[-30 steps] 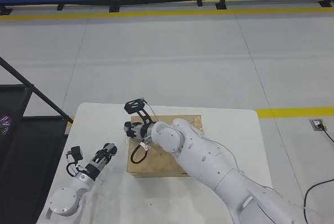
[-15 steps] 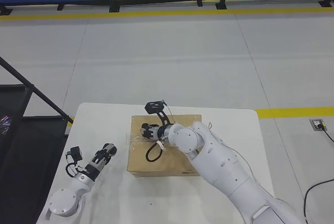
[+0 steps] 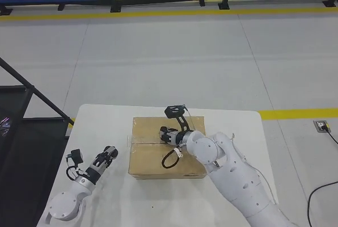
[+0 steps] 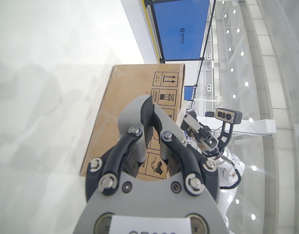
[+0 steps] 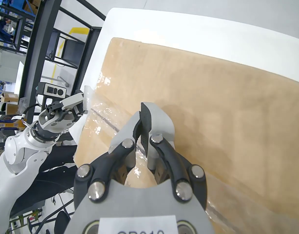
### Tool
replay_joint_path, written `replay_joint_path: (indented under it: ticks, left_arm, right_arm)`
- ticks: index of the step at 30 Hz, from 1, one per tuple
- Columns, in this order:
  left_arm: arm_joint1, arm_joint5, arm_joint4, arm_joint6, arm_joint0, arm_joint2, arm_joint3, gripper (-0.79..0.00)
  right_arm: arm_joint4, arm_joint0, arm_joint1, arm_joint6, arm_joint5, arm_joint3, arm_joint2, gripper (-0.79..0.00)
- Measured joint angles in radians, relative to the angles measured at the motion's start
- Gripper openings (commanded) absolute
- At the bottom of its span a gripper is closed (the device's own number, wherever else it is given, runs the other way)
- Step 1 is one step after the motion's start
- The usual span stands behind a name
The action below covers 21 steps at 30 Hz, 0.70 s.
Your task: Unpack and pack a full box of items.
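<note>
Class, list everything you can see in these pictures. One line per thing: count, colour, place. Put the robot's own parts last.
cardboard box: one, brown, closed, mid-table.
tape: one strip, clear and shiny, along the box's top seam.
table: one, white, under the box.
floor lines: two, yellow, beyond the table.
left gripper: one, grey with black pads, shut, beside the box.
right gripper: one, grey with black pads, shut, above the box's seam.

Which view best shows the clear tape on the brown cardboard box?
The right wrist view: the clear tape shines along the brown cardboard box's top seam, close up. The top view shows the seam faintly; the left wrist view, its printed side.
</note>
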Motion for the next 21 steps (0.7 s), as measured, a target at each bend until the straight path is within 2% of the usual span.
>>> replay_joint_path:
  ticks: [5,9,10,11,12,13,16,19,20,21]
  left_arm:
    - [0.002,-0.005,-0.007,-0.003,0.004,-0.013,-0.006,-0.785]
    - [0.005,-0.014,-0.029,-0.011,0.012,-0.035,-0.019,-0.785]
    - [0.006,-0.016,-0.035,-0.014,0.014,-0.040,-0.023,-0.763]
    - [0.007,-0.018,-0.038,-0.018,0.016,-0.045,-0.028,-0.677]
    - [0.008,-0.024,-0.035,-0.024,0.020,-0.052,-0.038,-0.406]
    - [0.010,-0.031,-0.030,-0.028,0.023,-0.055,-0.046,0.000]
    - [0.012,-0.050,-0.025,-0.038,0.037,-0.066,-0.080,0.000]
    - [0.013,-0.047,-0.042,-0.036,0.043,-0.072,-0.105,0.000]
    - [0.013,-0.044,-0.048,-0.034,0.044,-0.073,-0.109,-0.398]
    - [0.012,-0.042,-0.050,-0.033,0.044,-0.073,-0.111,-0.322]
  right_arm:
    - [-0.025,-0.085,0.026,-0.003,-0.005,-0.120,0.076,-0.785]
    - [-0.025,-0.199,0.051,-0.078,-0.081,-0.269,0.169,-0.785]
    - [-0.029,-0.226,0.057,-0.098,-0.103,-0.304,0.189,-0.785]
    - [-0.035,-0.254,0.062,-0.118,-0.125,-0.337,0.208,-0.677]
    - [-0.042,-0.290,0.068,-0.147,-0.150,-0.378,0.232,-0.397]
    - [-0.045,-0.316,0.072,-0.171,-0.165,-0.406,0.249,0.000]
    - [-0.048,-0.389,0.081,-0.244,-0.219,-0.480,0.293,0.000]
    - [-0.049,-0.410,0.085,-0.265,-0.249,-0.498,0.307,0.000]
    - [-0.049,-0.409,0.084,-0.264,-0.247,-0.497,0.306,-0.426]
    - [-0.049,-0.408,0.084,-0.262,-0.245,-0.496,0.306,-0.373]
